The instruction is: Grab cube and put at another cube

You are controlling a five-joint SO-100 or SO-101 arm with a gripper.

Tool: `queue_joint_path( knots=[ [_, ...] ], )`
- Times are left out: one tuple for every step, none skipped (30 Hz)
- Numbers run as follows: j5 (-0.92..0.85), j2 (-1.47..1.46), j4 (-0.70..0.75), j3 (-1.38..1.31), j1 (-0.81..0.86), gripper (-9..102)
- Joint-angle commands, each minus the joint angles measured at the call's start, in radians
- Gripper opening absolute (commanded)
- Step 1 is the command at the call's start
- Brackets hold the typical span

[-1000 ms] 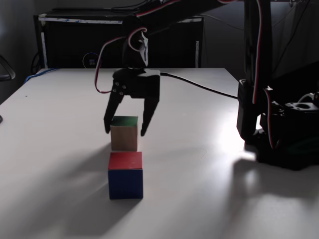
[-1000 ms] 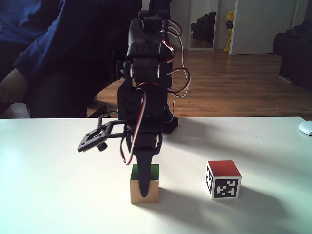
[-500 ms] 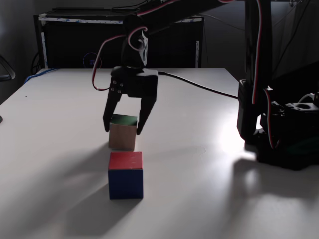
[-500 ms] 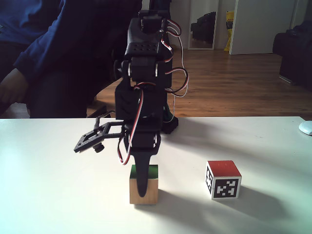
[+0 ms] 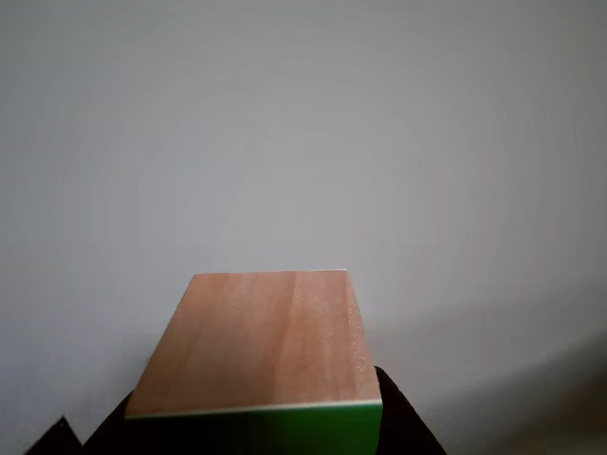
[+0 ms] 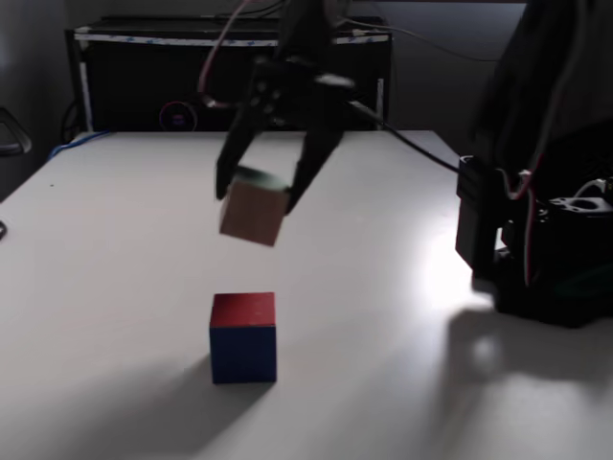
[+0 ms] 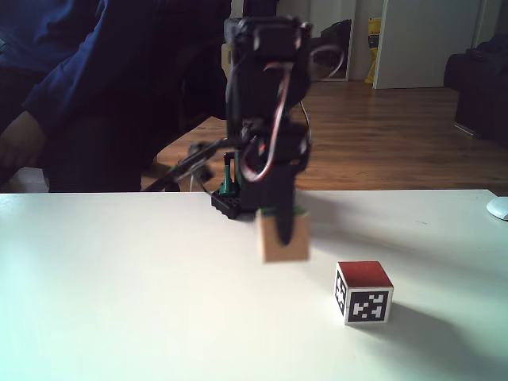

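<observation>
The white table [image 6: 115,287] is spreading across both fixed views, smooth & matte, w/ glare near the arm base [image 6: 536,259] at right in a fixed view. A person [image 7: 87,87] in a dark blue sleeve is sitting behind the table's far edge in a fixed view, w/ a wood floor [image 7: 381,135] stretching back behind. A black cabinet [image 6: 144,81] is standing beyond the table in the other fixed view. The black arm [image 7: 266,103] w/ red & white wires is reaching over the table, blurred in both fixed views. The gripper [image 6: 257,196] is hanging above the table, its two dark fingers clamping the cube [image 6: 253,211] from either side; the cube is hanging tilted in the air, clear of the table, green face up under the gripper, plain wood below. In a fixed view the cube [image 7: 283,236] is sitting up & to the left of another cube [image 7: 363,292], apart from it. Another cube is resting on the table, red on top, black-&-white square marker on the face toward that camera; in the other fixed view another cube [image 6: 243,337] is showing red over blue, almost straight below the lifted one. In the other view the cube [image 5: 261,346] is filling the lower middle, pale wood grain w/ a green edge at bottom, dark finger tips flanking it, grey-white table behind.
</observation>
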Motion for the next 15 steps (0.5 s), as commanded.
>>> queue_joint_path(
  knots=[
    [0.041, 0.083, 0.029, -0.009, -0.078, 12],
    [0.055, 0.086, 0.043, -0.020, -0.101, 12],
    [0.071, 0.084, 0.054, -0.032, -0.120, 12],
    [0.086, 0.081, 0.063, -0.043, -0.138, 12],
    [0.097, 0.074, 0.067, -0.055, -0.152, 12],
    [0.107, 0.058, 0.075, -0.071, -0.166, 12],
    [0.118, 0.038, 0.081, -0.089, -0.176, 12],
    [0.127, 0.015, 0.084, -0.106, -0.186, 12],
    [0.135, -0.009, 0.086, -0.121, -0.195, 12],
    [0.143, -0.032, 0.086, -0.133, -0.202, 12],
    [0.152, -0.054, 0.086, -0.146, -0.209, 12],
    [0.156, -0.071, 0.084, -0.156, -0.216, 12],
    [0.164, -0.084, 0.081, -0.163, -0.224, 12],
    [0.170, -0.097, 0.078, -0.169, -0.233, 12],
    [0.176, -0.109, 0.078, -0.176, -0.242, 12]
  ],
)
